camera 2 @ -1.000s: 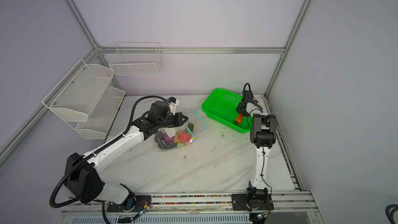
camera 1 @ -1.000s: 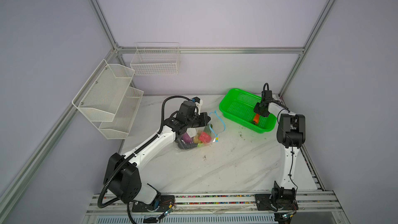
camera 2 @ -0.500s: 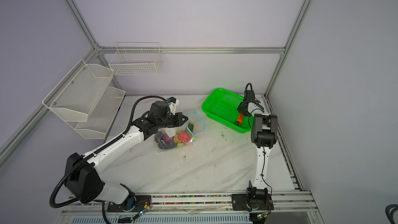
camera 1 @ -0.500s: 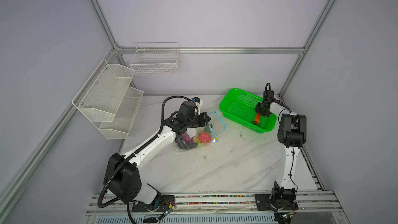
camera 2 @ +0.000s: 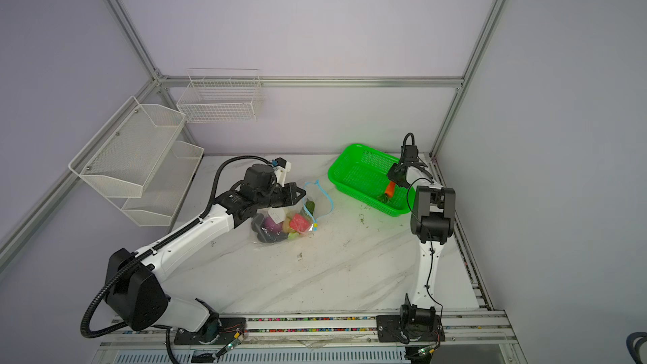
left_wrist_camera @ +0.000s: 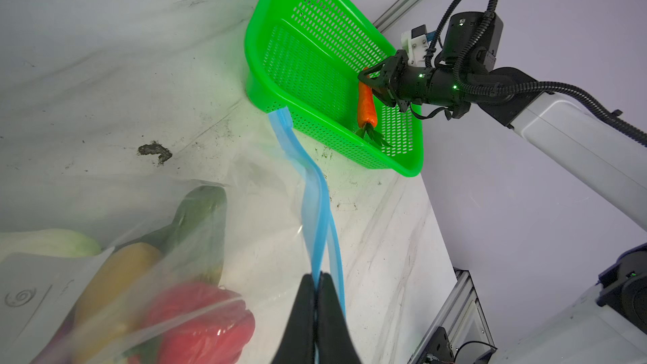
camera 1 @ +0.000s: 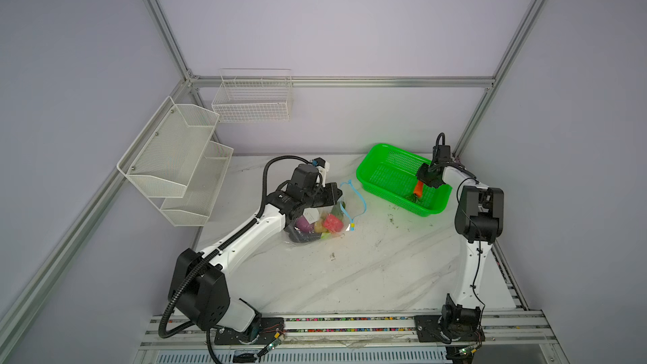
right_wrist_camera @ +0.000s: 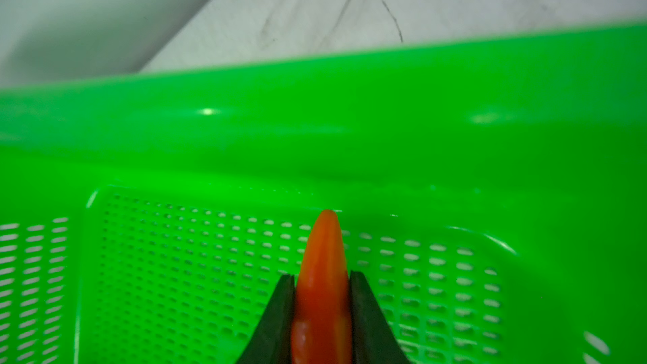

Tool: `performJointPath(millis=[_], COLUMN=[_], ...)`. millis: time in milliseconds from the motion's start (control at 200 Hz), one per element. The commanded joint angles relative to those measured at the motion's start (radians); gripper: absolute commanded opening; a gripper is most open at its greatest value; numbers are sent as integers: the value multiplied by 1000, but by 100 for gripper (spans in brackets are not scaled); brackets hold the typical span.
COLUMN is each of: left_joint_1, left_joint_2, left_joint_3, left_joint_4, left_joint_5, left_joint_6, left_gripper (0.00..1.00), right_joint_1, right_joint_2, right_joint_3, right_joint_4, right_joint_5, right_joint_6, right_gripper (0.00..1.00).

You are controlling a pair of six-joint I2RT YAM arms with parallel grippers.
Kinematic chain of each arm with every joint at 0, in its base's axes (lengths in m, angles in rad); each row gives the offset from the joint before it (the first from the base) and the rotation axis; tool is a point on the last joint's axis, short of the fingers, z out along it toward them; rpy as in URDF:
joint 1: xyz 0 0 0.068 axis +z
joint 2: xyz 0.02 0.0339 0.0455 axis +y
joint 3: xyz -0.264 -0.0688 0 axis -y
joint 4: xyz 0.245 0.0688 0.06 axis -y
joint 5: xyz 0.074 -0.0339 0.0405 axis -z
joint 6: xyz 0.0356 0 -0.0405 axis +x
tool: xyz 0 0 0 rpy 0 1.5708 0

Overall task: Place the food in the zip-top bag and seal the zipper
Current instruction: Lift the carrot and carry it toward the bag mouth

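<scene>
Both top views show you the marble table (camera 1: 350, 274); at its back right stands the green basket (camera 1: 362, 175), and inside it your right gripper (right_wrist_camera: 321, 280) pinches the carrot (right_wrist_camera: 324, 239). Left of the basket lies the zip-top bag (camera 1: 308, 236) holding food (camera 1: 331, 222), your left gripper (left_wrist_camera: 317, 283) clamped on the zipper (left_wrist_camera: 315, 204).

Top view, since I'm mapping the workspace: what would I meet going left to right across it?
White tiered mesh shelf → clear zip-top bag → green perforated basket → right arm's black elbow joint.
</scene>
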Motion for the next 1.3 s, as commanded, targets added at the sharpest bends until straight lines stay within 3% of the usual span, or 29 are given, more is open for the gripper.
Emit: performJointPath(millis=[0, 205, 450, 735, 1015, 1295], left_joint_1=[4, 4, 4, 4, 4, 4], left_joint_2=[-17, -16, -13, -18, -29, -20], left_joint_3=[-22, -17, -13, -2, 14, 51], left_joint_4=[21, 21, 19, 6, -3, -12], left_joint_5=[-3, -8, -11, -21, -27, -15], left_joint_6=[-4, -4, -4, -2, -3, 0], left_gripper=[0, 0, 0, 0, 0, 0], right_joint_1=[-6, -1, 18, 125, 354, 529], right_joint_2=[-109, -260, -422, -568, -728, -754], right_joint_3=[-26, -193, -341, -463, -640, -664], right_joint_4=[91, 301, 463, 555, 686, 721], right_joint_5=[-22, -31, 38, -11, 207, 354], right_joint_6=[47, 174, 281, 367, 472, 493], right_gripper=[15, 13, 11, 11, 10, 9])
